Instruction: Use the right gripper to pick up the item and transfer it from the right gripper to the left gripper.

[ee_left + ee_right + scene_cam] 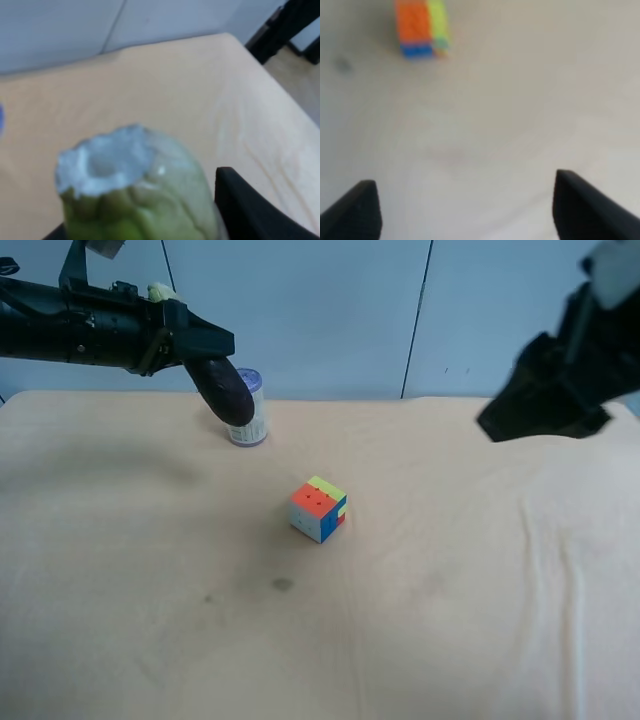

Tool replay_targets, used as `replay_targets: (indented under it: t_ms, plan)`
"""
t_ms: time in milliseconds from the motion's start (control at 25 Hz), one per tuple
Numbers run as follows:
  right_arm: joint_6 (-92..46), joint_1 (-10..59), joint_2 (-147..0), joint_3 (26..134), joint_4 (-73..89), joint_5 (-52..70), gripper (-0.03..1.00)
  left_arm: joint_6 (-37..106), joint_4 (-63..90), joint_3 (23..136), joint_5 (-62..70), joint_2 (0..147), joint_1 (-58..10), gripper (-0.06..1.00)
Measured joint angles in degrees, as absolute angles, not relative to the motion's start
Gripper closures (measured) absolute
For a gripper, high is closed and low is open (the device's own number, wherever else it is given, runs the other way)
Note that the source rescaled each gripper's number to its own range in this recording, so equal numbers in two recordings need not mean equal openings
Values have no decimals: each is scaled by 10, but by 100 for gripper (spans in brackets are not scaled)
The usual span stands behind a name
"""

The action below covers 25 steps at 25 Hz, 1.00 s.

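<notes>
Dark, smooth, elongated eggplant (226, 392) hangs clamped in left pincer (206, 354).

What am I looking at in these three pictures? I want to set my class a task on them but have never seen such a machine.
This robot has two arms, each ending in a black two-fingered gripper. One picture is taken from high up, the other two from cameras on the wrists. On the beige cloth stand a puzzle cube and a purple-lidded can. The left gripper holds a dark eggplant, stem end towards its camera. The right gripper is open and empty.
</notes>
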<state>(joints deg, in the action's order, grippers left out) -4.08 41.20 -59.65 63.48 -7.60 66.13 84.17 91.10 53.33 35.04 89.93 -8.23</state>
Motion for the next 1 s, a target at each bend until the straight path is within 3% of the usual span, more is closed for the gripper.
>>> replay_targets:
  t_ms: [200,400,680,1000]
  plan:
    - [-21,412,-456,635,-47,693,42,780,808,533,295,865,-82,94]
    - [27,412,-295,627,-34,693,42,583,577,533,274,823,-82,94]
    - [65,412,-61,479,-38,697,42,221,210,533,335,804,-82,94]
    - [45,415,1,366,-4,673,42,68,44,533,430,804,-82,94]
